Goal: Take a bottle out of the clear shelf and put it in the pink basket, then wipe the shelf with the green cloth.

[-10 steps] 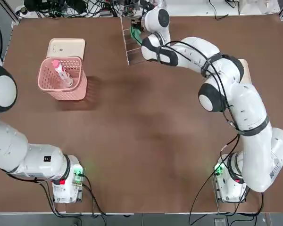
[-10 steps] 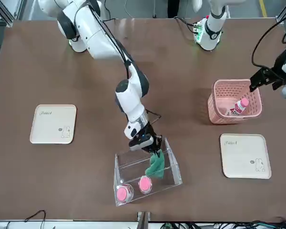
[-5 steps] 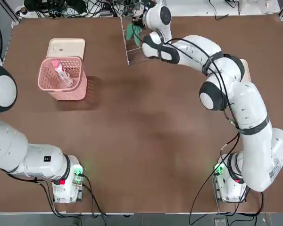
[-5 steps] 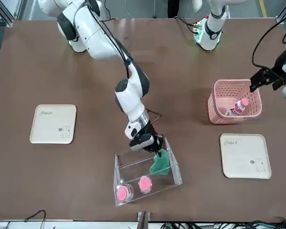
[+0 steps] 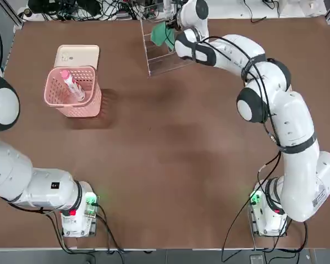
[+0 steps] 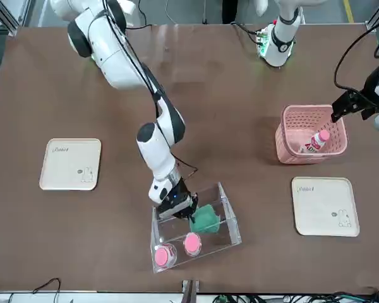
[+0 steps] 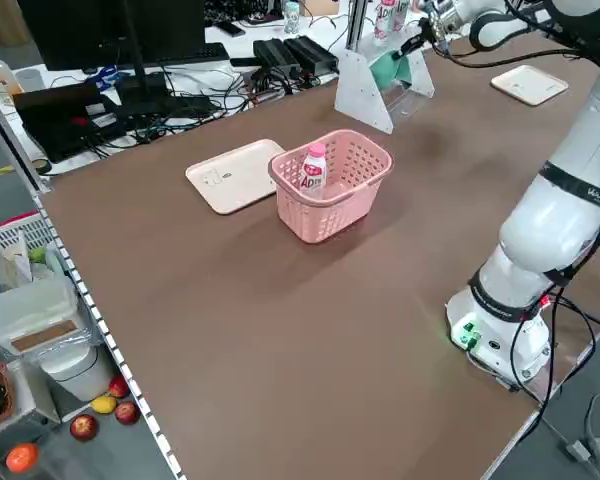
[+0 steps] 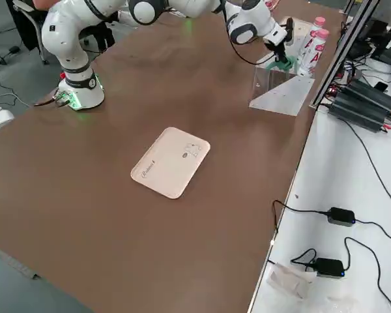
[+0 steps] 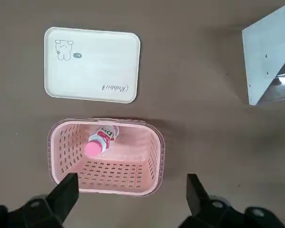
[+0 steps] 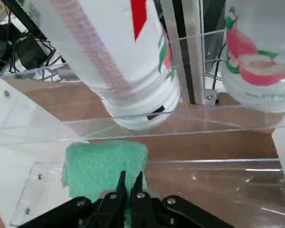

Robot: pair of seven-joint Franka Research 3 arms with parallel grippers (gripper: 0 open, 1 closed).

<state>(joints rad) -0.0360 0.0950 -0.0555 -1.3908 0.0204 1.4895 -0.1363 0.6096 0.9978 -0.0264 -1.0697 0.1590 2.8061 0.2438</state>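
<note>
The clear shelf stands at the table's far edge. Inside it, my right gripper is shut on the green cloth, which presses on a tier of the shelf. The right wrist view shows the cloth bunched under my closed gripper. The pink and white bottle lies slanted in the pink basket. My left gripper hangs open above the basket, apart from the bottle.
Two mostly white bottles with pink caps stay in the shelf. One cream tray lies just behind the basket. Another cream tray lies on the robot's right side. Cables and boxes crowd the bench beyond the far edge.
My right gripper has slid along inside the shelf toward the robot's right, dragging the green cloth across the tier. The left arm, basket and bottle have not moved.
</note>
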